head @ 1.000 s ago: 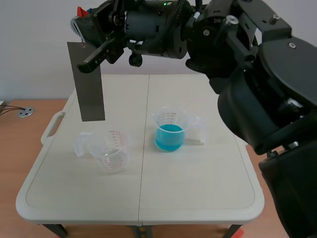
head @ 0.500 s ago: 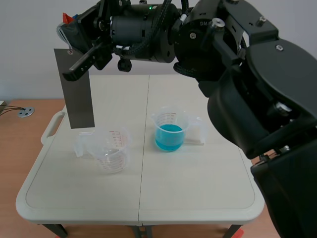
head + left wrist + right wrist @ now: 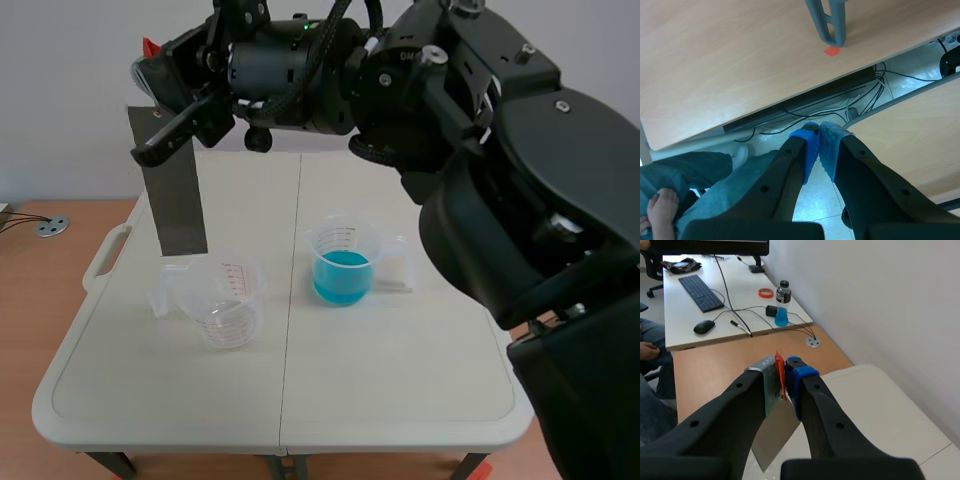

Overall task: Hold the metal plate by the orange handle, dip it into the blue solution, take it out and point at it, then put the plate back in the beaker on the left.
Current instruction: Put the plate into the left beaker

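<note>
The grey metal plate (image 3: 172, 195) hangs upright in the air at the back left, and its lower edge is just above the handle side of the empty clear beaker (image 3: 228, 300). My right gripper (image 3: 155, 108) reaches across from the right and is shut on the plate's orange handle (image 3: 150, 47). In the right wrist view the orange handle (image 3: 779, 374) sits pinched between the fingers of my right gripper (image 3: 782, 372), and the plate (image 3: 771, 435) hangs below them. The beaker of blue solution (image 3: 343, 265) stands mid-table. My left gripper (image 3: 819, 145) is shut on nothing, off the table over the floor.
The white folding table (image 3: 400, 380) has a carry handle (image 3: 103, 255) on its left edge. A wooden desk (image 3: 715, 367) lies beyond it, and a white desk carries a keyboard (image 3: 700, 292), a mouse (image 3: 704, 326) and a bottle (image 3: 782, 311). Cables and a person's legs (image 3: 685, 175) lie under my left gripper.
The right arm swung the plate left and a little lower, then back to the right. The plate now hangs slightly tilted, closer to the empty beaker.
</note>
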